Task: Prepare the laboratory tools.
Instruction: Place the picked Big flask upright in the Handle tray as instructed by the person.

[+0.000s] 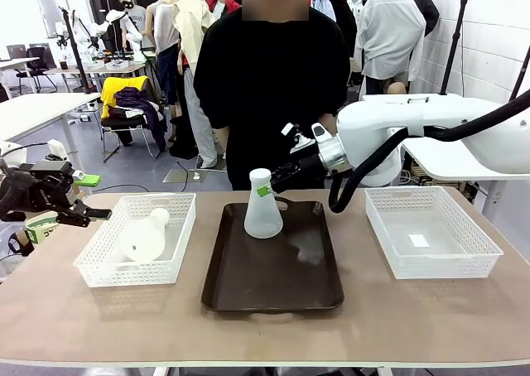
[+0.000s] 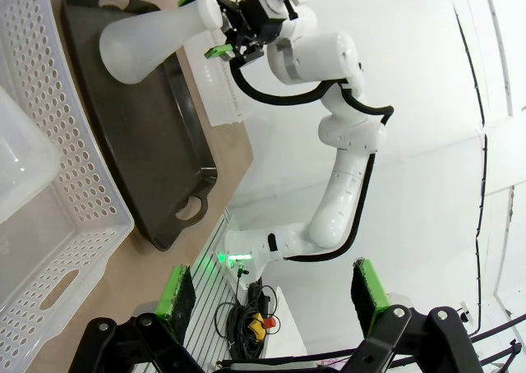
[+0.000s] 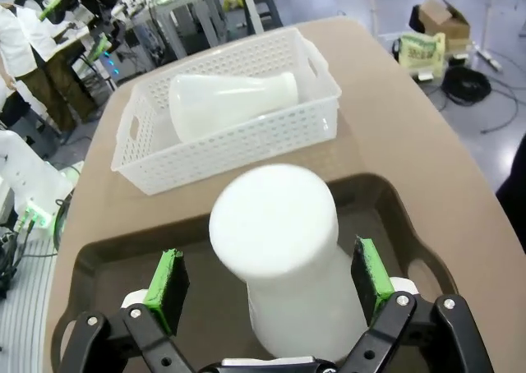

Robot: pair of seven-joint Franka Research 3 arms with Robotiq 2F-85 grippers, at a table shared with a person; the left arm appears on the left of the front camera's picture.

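as one erlenmeyer flask is stood upright at the far end of the dark brown tray, the task is judged approx. half done. the right gripper is seen w/ jaws spread either side of the flask's neck, green pads clear of it, so nothing is grasped. the 2nd flask is left lying on its side in the left mesh basket; it prob. has to be lifted out & set on the tray. the left gripper is held wide apart & empty beside that basket. the right mesh basket is set well apart. a person is stood behind the tray. the right gripper could be in the way of a 2nd placement.
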